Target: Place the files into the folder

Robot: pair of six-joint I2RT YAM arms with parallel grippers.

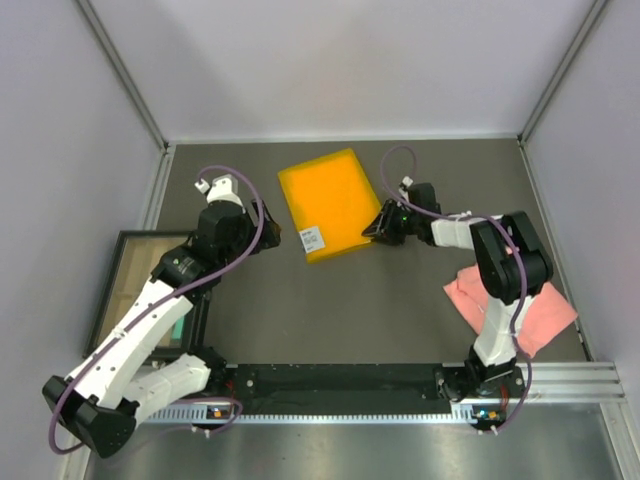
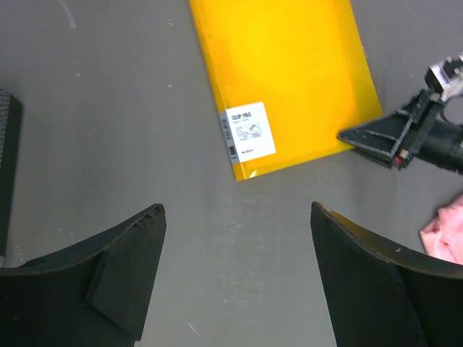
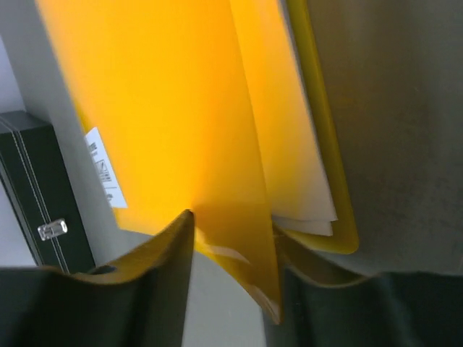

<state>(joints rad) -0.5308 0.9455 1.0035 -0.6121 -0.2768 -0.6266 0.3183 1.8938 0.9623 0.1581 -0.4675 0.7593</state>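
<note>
The orange-yellow folder (image 1: 328, 200) lies flat at the middle back of the table, white label toward me. It also shows in the left wrist view (image 2: 282, 72). My right gripper (image 1: 372, 230) is at its near right corner. In the right wrist view the folder's cover (image 3: 145, 108) is lifted and curled, and its corner passes between the partly open fingers (image 3: 235, 246), leaning on the right one. White files (image 3: 304, 195) lie inside on the back cover. My left gripper (image 1: 222, 195) is open and empty (image 2: 237, 210), above bare table to the folder's left.
A pink cloth (image 1: 510, 305) lies at the right, beside the right arm's base. A dark framed box (image 1: 125, 285) stands at the left table edge, under the left arm. Grey walls enclose the table on three sides.
</note>
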